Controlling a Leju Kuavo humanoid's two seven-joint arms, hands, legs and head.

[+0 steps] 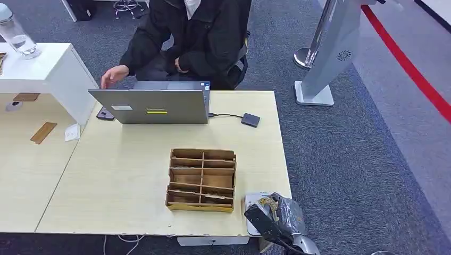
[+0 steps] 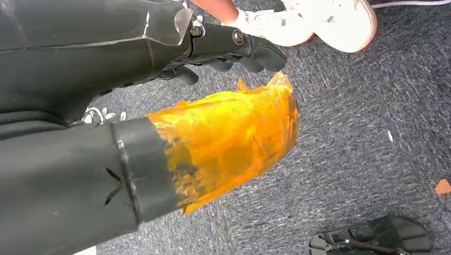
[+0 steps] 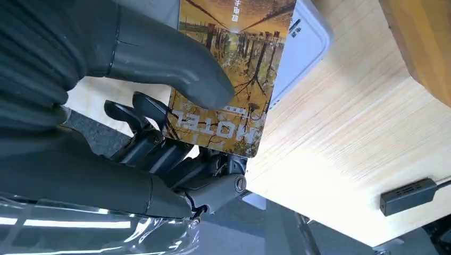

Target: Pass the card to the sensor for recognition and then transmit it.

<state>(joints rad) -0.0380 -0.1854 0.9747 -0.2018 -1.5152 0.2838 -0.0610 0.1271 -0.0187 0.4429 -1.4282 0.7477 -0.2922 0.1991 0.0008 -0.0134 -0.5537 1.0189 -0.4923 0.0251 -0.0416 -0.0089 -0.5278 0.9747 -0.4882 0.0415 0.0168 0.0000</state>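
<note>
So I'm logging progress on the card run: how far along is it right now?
Done: the right hand holds the brown picture card printed HOTEL, thumb pressed on its face. In hand: the card is over the white flat sensor pad at the table's near right corner; contact can't be judged. Left: bringing the card down onto the pad. The person sits behind the grey laptop.

One card (image 3: pixel 228 79), one white sensor pad (image 1: pixel 254 210), one cardboard divider box (image 1: pixel 201 179), one laptop (image 1: pixel 154 105), one dark hub (image 1: pixel 250 119) on a cable, one water bottle (image 1: pixel 16 33), one seated person (image 1: pixel 186 37), two robot hands: right hand (image 3: pixel 159 106), left hand (image 2: pixel 223 48).
</note>
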